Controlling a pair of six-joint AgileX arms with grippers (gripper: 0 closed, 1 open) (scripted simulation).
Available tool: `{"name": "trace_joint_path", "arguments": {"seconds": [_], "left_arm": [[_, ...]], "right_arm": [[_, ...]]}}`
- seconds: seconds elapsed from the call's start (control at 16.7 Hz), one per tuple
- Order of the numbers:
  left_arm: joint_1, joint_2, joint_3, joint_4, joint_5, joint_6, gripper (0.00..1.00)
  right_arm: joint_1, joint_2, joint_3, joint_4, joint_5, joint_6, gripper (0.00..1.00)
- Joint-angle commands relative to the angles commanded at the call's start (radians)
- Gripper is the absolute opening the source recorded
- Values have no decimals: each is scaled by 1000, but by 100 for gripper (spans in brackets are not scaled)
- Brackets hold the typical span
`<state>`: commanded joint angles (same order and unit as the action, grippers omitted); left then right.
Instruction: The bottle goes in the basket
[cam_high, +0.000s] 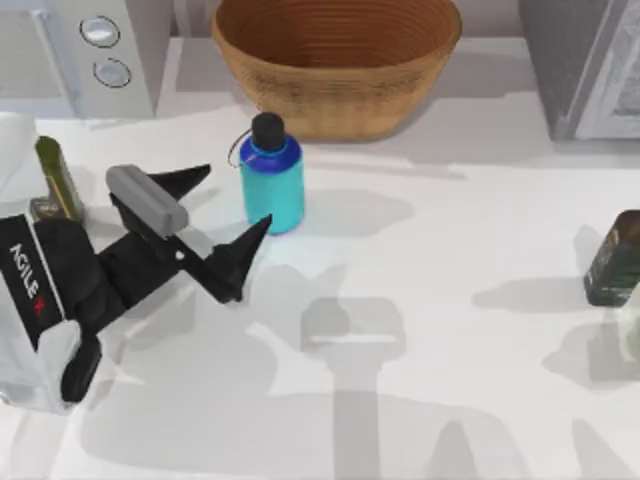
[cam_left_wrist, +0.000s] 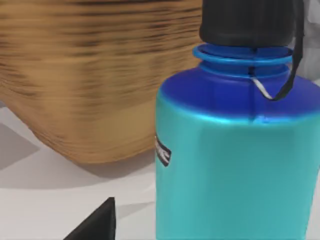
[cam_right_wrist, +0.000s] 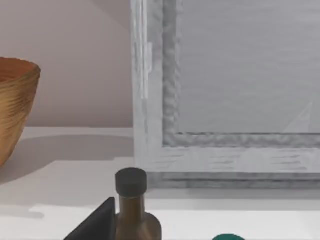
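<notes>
Squat teal bottle with blue shoulder and black cap (cam_high: 272, 181): stood upright on white bench (cam_high: 450, 300), just beyond wide-spread left claw (cam_high: 232, 207), beside tan woven wicker basket (cam_high: 336, 62).

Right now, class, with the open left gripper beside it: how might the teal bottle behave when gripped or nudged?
The bottle looks rigid and smooth-walled, so the left gripper may slip unless it squeezes the body squarely. It stands upright and squat, so it probably resists tipping. Laid over, its round body would likely roll. The thin cap loop looks floppy, a poor hold.
</notes>
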<state>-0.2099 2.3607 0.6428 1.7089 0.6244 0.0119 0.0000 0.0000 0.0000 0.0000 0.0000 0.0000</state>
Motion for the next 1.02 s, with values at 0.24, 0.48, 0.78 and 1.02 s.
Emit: {"name": "trace_joint_path", "arguments": {"seconds": [0.24, 0.48, 0.78, 1.02], "left_arm": [[-66, 8, 40, -30, -65, 1, 100], [-112, 33, 159, -121, -111, -1, 100], [-106, 54, 258, -199, -107, -1, 100], [-106, 54, 258, -199, -107, -1, 92]], "right_arm": [[0, 0, 0, 0, 0, 0, 100], [0, 0, 0, 0, 0, 0, 100], [0, 0, 0, 0, 0, 0, 100], [0, 0, 0, 0, 0, 0, 100]]}}
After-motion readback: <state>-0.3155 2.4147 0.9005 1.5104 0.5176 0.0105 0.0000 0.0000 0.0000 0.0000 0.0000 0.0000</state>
